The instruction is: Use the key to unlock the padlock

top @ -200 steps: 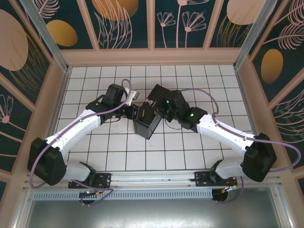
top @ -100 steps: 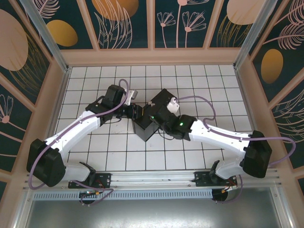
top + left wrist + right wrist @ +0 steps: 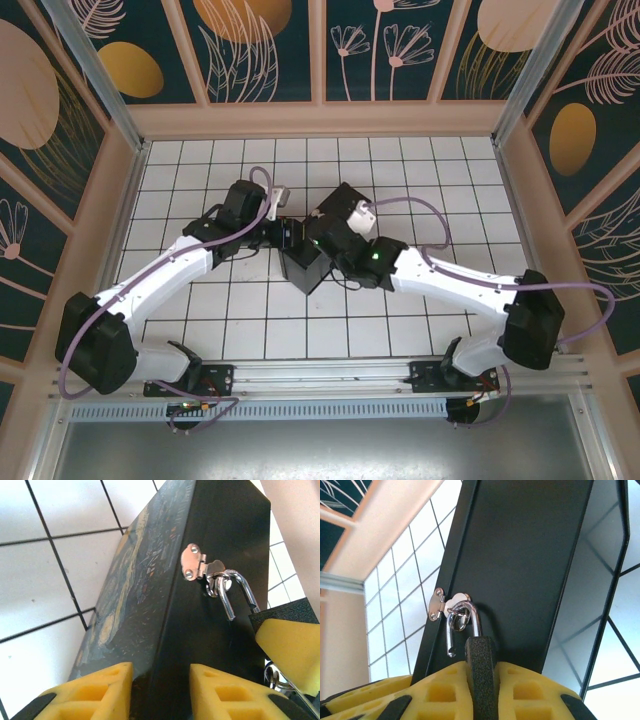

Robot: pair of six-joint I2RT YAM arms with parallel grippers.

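Note:
The padlock hangs by its chrome shackle from the hasp of the black box. The shackle's free end is out of the dark body. My right gripper is shut on the padlock's body. Over the box's near end sits my left gripper, jaws partly apart astride the edge between painted lid and black side; whether they clamp it I cannot tell. From the left wrist the shackle shows, and a small metal ring under the right finger. The key is hidden.
From above, both grippers meet at the box in the middle of the white tiled floor. Dark, peach-framed walls close the back and both sides. Purple cables loop beside each wrist.
My right arm has swung left and its wrist now sits closer over the box. The left arm has barely moved.

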